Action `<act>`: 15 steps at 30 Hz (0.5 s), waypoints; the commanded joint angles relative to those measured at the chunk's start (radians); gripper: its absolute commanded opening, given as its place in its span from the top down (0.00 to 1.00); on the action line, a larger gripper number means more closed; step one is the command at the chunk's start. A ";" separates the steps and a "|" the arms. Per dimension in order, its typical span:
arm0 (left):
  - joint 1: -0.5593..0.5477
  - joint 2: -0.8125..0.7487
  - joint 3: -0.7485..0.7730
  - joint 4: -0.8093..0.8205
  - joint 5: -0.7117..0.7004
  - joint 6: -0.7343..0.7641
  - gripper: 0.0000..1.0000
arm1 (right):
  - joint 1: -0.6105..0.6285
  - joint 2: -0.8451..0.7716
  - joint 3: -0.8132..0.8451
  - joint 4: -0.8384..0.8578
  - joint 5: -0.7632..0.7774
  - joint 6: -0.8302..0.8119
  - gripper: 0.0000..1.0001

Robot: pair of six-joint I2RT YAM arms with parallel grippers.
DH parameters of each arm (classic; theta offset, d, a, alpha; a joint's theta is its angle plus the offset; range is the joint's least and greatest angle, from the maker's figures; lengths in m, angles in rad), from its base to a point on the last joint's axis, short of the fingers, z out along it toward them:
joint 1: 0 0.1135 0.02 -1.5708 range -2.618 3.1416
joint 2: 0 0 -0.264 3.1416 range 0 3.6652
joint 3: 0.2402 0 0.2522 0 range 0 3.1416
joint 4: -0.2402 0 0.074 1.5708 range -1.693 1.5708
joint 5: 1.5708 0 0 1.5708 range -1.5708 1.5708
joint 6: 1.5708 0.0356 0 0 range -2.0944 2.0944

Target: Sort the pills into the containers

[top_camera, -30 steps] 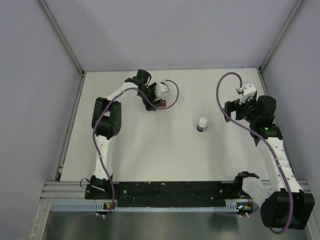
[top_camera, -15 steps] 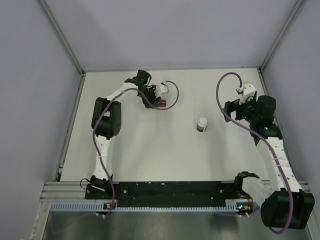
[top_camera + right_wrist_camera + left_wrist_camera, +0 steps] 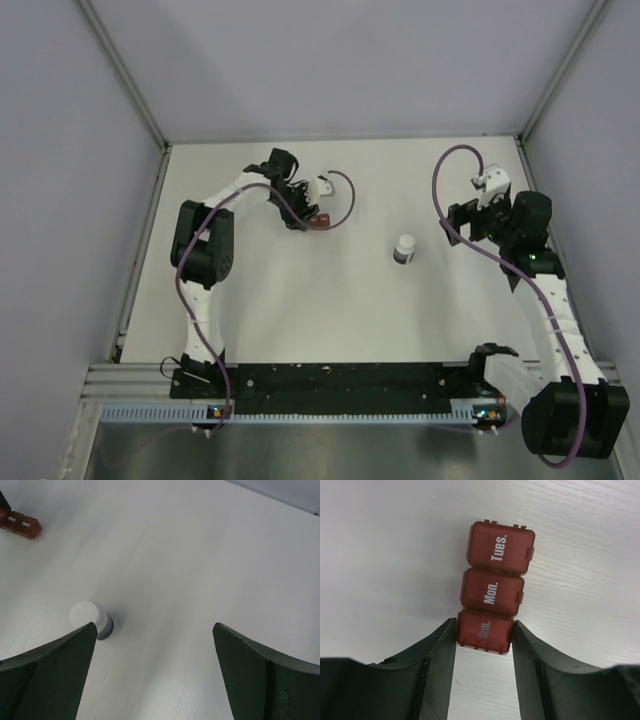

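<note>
White worktop (image 3: 380,555) carried your red-brown containers (image 3: 492,590), three joined squares marked Sun., Mon., Tues.; left fingers (image 3: 437,667) pinched the Sun. end, right fingers (image 3: 50,675) gaped empty.

You have bright, soft, even light coming from above. The white table (image 3: 300,320) looks a bit washed out, but there is no hard glare. Shadows are faint and small. Up close, the containers (image 3: 492,595) look sharp, and you can read the lid words. The bottle (image 3: 89,616) looks slightly soft.
</note>
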 commanded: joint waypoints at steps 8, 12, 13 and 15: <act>-0.052 -0.363 -0.064 -0.144 0.171 -0.206 1.00 | 0.163 0.061 0.189 -0.078 -0.206 -0.006 0.01; -0.074 -0.446 -0.053 -0.157 0.248 -0.310 1.00 | 0.223 0.125 0.261 -0.080 -0.341 0.018 0.01; -0.080 -0.460 -0.046 -0.164 0.263 -0.332 1.00 | 0.243 0.139 0.275 -0.081 -0.359 0.024 0.01; -0.092 -0.480 -0.026 -0.180 0.294 -0.367 1.00 | 0.286 0.170 0.303 -0.083 -0.385 0.031 0.02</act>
